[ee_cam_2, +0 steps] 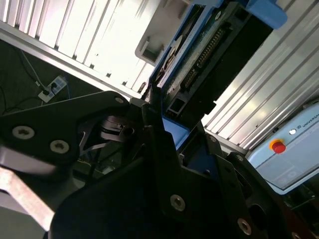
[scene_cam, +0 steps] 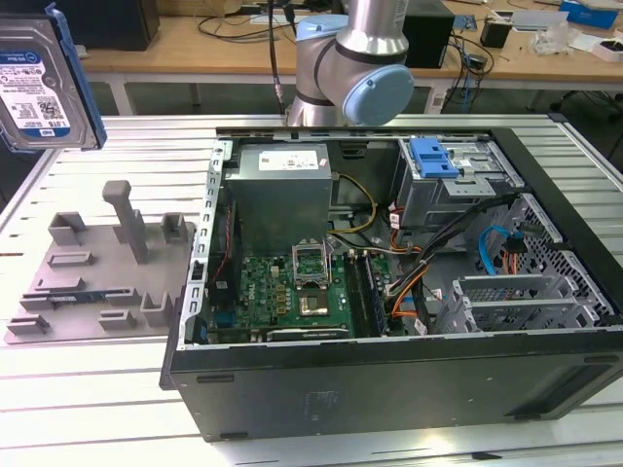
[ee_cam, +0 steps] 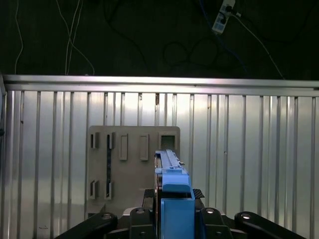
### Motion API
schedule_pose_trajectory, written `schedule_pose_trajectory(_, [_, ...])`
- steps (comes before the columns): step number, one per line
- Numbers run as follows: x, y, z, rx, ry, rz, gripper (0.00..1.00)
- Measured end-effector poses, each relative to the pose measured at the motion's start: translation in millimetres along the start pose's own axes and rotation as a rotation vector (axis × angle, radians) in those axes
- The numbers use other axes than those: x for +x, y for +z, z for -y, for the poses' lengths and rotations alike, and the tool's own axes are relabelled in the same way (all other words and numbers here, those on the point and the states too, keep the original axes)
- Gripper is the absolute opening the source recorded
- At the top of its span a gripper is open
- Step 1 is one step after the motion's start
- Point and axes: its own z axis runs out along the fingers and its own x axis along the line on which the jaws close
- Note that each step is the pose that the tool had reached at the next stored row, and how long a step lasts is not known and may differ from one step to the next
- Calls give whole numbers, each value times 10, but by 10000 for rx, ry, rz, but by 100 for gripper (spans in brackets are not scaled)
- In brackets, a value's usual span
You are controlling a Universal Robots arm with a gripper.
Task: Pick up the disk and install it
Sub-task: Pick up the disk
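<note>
The disk [scene_cam: 39, 92], silver with a blue-and-white label and a blue rail frame, hangs in the air at the exterior view's upper left, above the table. In the first wrist view the disk [ee_cam: 172, 186] shows edge-on, held upright between the black fingers of my gripper [ee_cam: 174, 201], which is shut on it. Straight beneath it lies the grey fixture tray [ee_cam: 133, 164]. In the second wrist view the disk's connector edge [ee_cam_2: 209, 55] sticks out past the gripper [ee_cam_2: 162, 124].
The open computer case [scene_cam: 389, 292] fills the exterior view's right, with a blue latch and metal drive cage [scene_cam: 433, 156] at its back. The grey fixture tray [scene_cam: 97, 272] with upright posts lies to the left. The arm's base joint [scene_cam: 355, 58] stands behind the case.
</note>
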Motion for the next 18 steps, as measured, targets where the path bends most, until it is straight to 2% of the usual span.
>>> schedule_pose_trajectory(5, [34, -66, 60, 0, 0, 0, 37])
schedule_pose_trajectory(9, [126, -150, 223, -1, 0, 0, 37])
schedule_pose_trajectory(15, [240, -208, 345, 1, 0, 1, 37])
schedule_pose_trajectory(18, [321, -228, 411, -1, -1, -1, 37])
